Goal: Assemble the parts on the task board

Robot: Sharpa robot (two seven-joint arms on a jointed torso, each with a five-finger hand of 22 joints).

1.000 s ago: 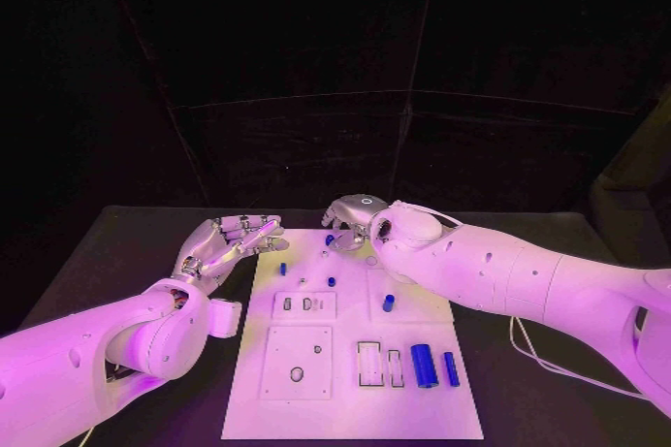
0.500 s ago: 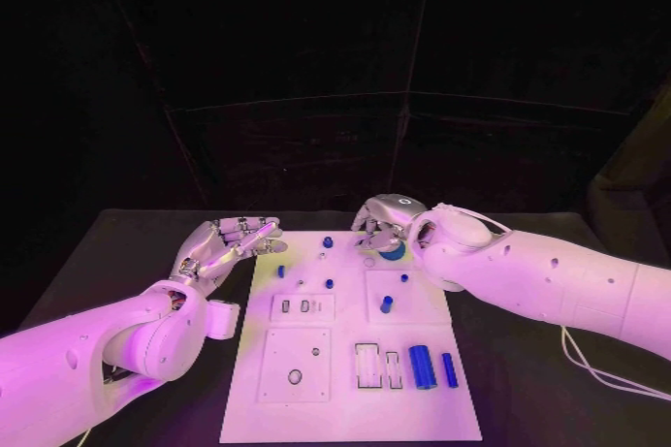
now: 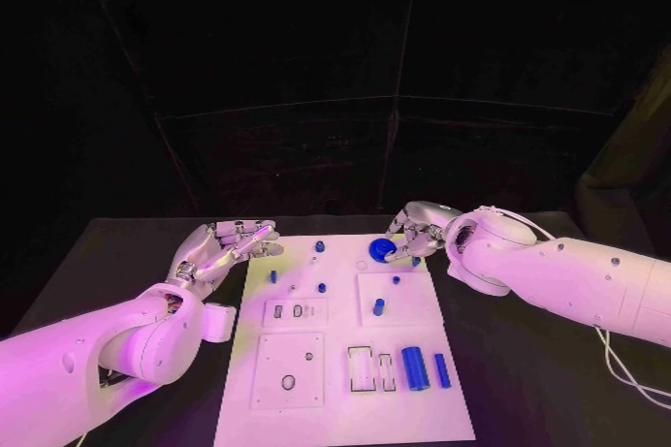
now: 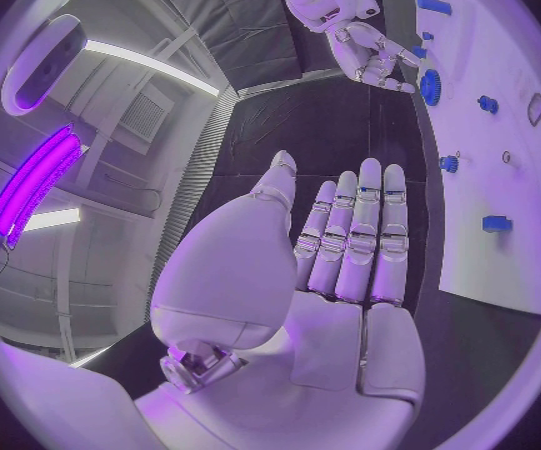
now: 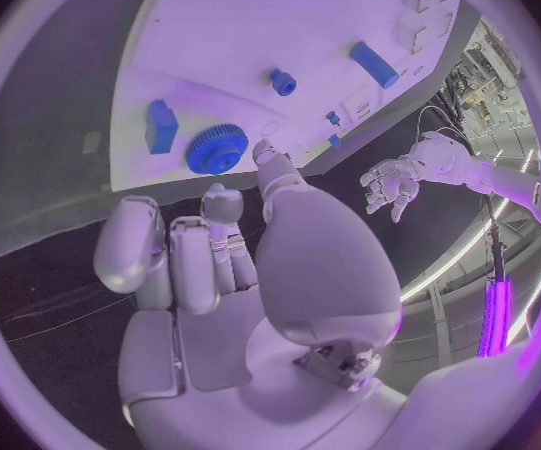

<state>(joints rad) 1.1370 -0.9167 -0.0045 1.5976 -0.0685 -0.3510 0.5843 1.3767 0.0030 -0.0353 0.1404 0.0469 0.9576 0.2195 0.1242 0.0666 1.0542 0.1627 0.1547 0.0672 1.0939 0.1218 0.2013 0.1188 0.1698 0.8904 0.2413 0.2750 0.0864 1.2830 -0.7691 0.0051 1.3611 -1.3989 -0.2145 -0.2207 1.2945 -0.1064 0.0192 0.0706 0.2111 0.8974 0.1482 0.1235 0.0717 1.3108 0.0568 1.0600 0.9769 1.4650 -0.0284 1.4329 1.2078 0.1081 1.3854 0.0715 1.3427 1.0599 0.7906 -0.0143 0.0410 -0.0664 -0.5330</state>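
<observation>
Beside the blue gear (image 3: 380, 249) hovers the right robot hand (image 3: 420, 230), fingers curled, holding nothing

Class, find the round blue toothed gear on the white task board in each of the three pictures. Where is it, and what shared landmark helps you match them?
Head view: the blue toothed gear lies at the board's far end, beside the right hand.
Left wrist view: the gear sits just below the right hand.
Right wrist view: the gear lies beyond the fingertips.
Shared landmark: the white task board.
</observation>
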